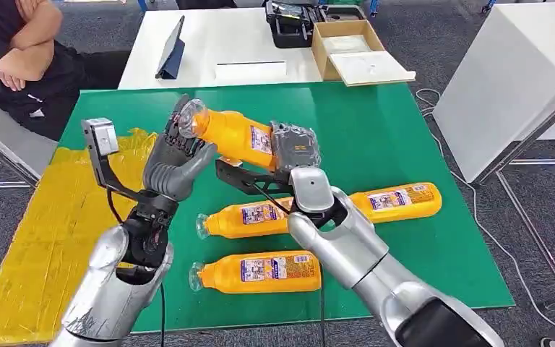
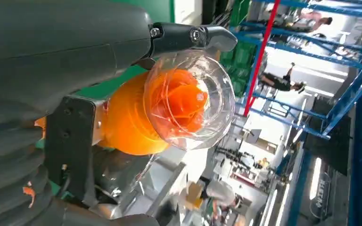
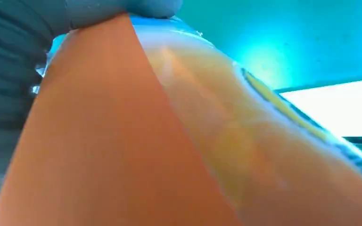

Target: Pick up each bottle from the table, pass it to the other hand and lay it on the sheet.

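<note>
My right hand (image 1: 295, 148) grips the base end of an orange bottle (image 1: 238, 137) and holds it in the air over the green table (image 1: 376, 130). The bottle's clear cap (image 1: 190, 116) points toward my left hand (image 1: 177, 163). That hand is raised at the neck, fingers spread and standing up behind the cap. In the left wrist view a finger (image 2: 193, 35) lies along the cap (image 2: 188, 101). The right wrist view shows the bottle's body (image 3: 169, 141) close up. Three more orange bottles (image 1: 256, 215) (image 1: 397, 201) (image 1: 260, 273) lie on the table. The yellow sheet (image 1: 50, 238) covers the table's left side.
A person (image 1: 22, 58) with folded arms sits at the far left. Behind the green table a white table (image 1: 209, 43) carries a tablet (image 1: 172, 50), a cardboard box (image 1: 347, 47) and a black case (image 1: 293, 22). Another white table (image 1: 506, 79) stands at the right.
</note>
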